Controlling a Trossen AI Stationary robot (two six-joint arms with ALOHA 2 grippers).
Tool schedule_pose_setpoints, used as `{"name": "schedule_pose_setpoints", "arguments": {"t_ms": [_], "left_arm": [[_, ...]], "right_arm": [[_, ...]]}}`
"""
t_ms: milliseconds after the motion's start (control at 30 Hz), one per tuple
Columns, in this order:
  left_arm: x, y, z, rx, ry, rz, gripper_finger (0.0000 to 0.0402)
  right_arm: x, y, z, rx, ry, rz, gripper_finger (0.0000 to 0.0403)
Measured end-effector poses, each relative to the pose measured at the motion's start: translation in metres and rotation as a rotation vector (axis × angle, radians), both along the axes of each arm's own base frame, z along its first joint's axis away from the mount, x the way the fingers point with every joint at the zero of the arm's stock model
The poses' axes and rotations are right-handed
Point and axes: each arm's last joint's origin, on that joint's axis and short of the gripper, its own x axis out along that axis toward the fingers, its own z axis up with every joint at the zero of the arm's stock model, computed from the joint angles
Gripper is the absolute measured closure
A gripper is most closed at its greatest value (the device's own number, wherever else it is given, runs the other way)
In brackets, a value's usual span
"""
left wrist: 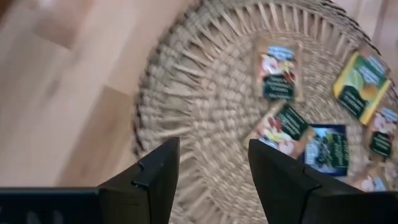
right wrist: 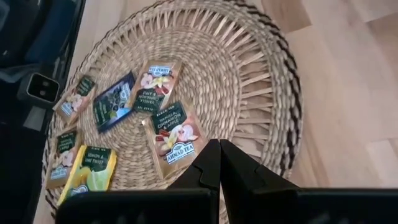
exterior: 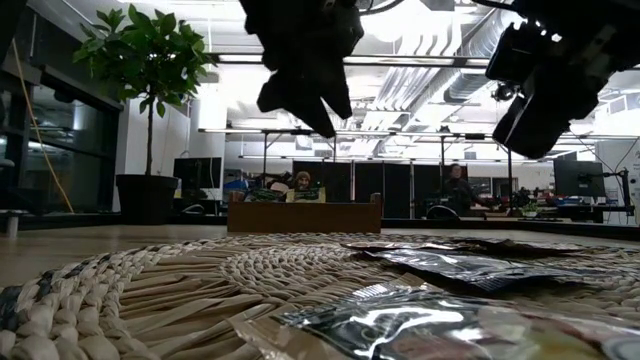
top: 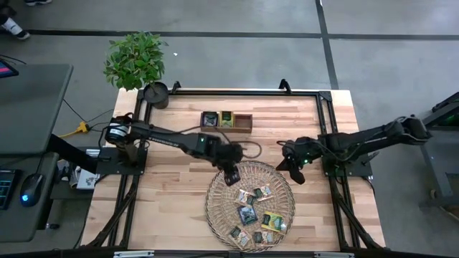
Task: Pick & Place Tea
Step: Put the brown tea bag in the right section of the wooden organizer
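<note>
So the left end effector (top: 231, 177) hangs open and empty over the woven tray (top: 215, 204), tea sachets (top: 248, 213) lying flat. Right end effector (top: 295, 174) is closed. Flat, overlapping packets could slip or come up doubled.

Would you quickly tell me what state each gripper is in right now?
Left gripper: open, holding nothing, above the round woven straw tray.
Right gripper: closed, holding nothing, at the tray's edge.
</note>
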Motion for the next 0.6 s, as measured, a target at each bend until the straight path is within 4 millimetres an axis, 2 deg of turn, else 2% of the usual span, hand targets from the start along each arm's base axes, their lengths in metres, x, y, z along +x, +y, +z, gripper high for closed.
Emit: {"name": "schedule_pose_setpoints", "arguments": {"t_ms": [167, 300, 433, 600], "left_arm": [[-0.007, -0.015, -0.027, -0.055, 0.023, 0.036, 0.0213], [-0.012, -0.025, -0.038, -0.101, 0.035, -0.014, 0.0226], [-0.012, -0.03, -0.045, -0.143, 0.004, -0.072, 0.026], [-0.008, -0.031, -0.052, -0.193, -0.09, -0.117, 0.0322]], "right_arm": [[0.007, 0.009, -0.006, 0.0, 0.009, 0.013, 0.0403], [0.009, 0.02, -0.008, -0.041, 0.002, -0.006, 0.0403], [0.01, 0.032, -0.007, -0.128, -0.055, 0.009, 0.0403], [0.013, 0.044, -0.001, -0.196, -0.164, 0.075, 0.0403]]}}
